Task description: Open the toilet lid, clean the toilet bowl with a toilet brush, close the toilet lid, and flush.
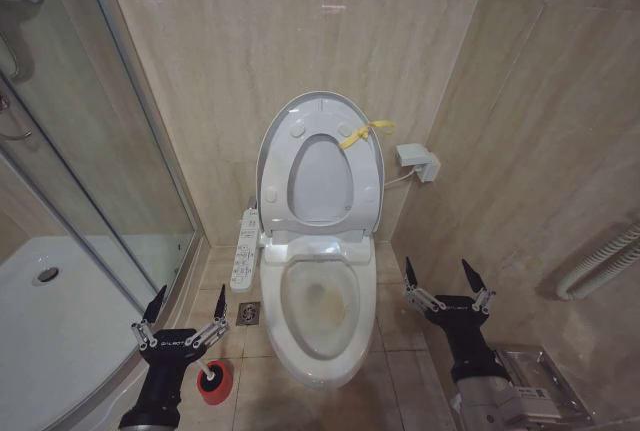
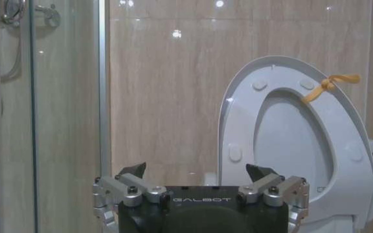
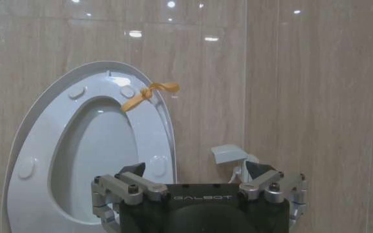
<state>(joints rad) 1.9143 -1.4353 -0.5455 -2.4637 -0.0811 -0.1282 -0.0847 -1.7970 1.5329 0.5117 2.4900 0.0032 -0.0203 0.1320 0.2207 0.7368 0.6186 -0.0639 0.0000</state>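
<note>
The toilet lid point(image 1: 320, 183) stands raised against the back wall, and the white seat ring point(image 1: 298, 141) is up against it. A yellow tag point(image 1: 362, 134) hangs at its edge. Below lies the toilet bowl point(image 1: 322, 296), uncovered, with yellowish stains inside and a button panel point(image 1: 245, 249) on its left. The toilet brush's red holder point(image 1: 215, 383) sits on the floor left of the bowl, partly behind my left gripper point(image 1: 188, 309), which hangs open and empty. To the bowl's right, my right gripper point(image 1: 438, 273) is open too. Both wrist views face the lid point(image 2: 293, 141) point(image 3: 99, 150).
A glass shower enclosure point(image 1: 90, 151) with a white tray point(image 1: 60, 321) fills the left side. A floor drain point(image 1: 249, 313) lies just in front of the panel, left of the bowl. A small white wall box point(image 1: 418, 161) and a ribbed hose point(image 1: 600, 261) are on the right wall.
</note>
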